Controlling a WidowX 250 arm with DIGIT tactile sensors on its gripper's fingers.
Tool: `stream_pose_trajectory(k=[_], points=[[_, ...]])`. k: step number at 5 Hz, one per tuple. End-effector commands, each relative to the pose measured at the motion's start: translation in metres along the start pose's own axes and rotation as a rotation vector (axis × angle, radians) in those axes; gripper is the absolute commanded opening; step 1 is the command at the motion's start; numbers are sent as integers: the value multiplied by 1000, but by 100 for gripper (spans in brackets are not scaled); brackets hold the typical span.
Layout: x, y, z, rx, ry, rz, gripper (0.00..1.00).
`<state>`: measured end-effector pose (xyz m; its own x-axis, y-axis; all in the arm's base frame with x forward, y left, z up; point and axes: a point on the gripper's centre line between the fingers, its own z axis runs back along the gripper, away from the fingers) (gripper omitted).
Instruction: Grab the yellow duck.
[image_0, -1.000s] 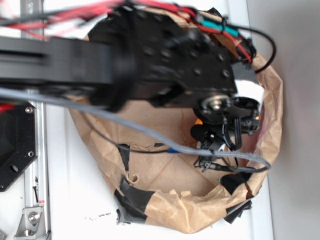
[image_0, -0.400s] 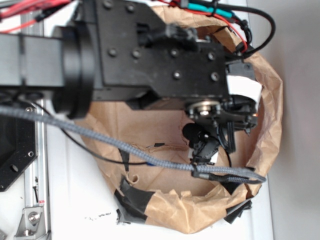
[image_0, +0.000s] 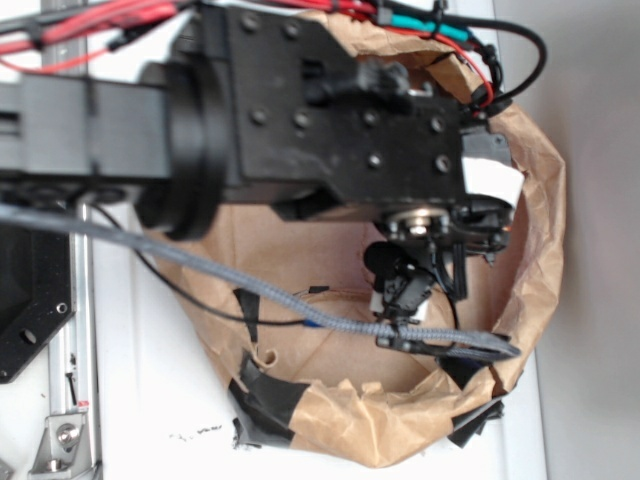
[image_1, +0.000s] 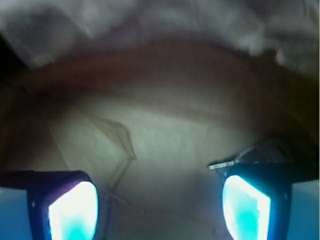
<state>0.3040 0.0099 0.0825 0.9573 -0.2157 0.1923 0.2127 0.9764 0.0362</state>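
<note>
Brown paper bin (image_0: 540, 200) (one), end effector (image_1: 159, 205) parted.

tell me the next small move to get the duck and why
Probably shift or lift the arm a little to find the duck first. In the wrist view the gripper is open, with only bare brown paper between its fingers, and no duck showing. In the outside view the arm covers much of the paper bowl, so the duck may be hidden beneath it.
</note>
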Motion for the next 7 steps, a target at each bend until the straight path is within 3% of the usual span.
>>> stream_pose_trajectory(k=[1,2,3,5,6,7], points=[[-26,28,27,132,34,183,100],[-40,41,37,197,59,275,100],[-52,55,29,220,95,391,100],[-51,57,20,247,94,352,100],[-39,59,13,223,17,265,100],[-32,63,-3,178,22,187,100]])
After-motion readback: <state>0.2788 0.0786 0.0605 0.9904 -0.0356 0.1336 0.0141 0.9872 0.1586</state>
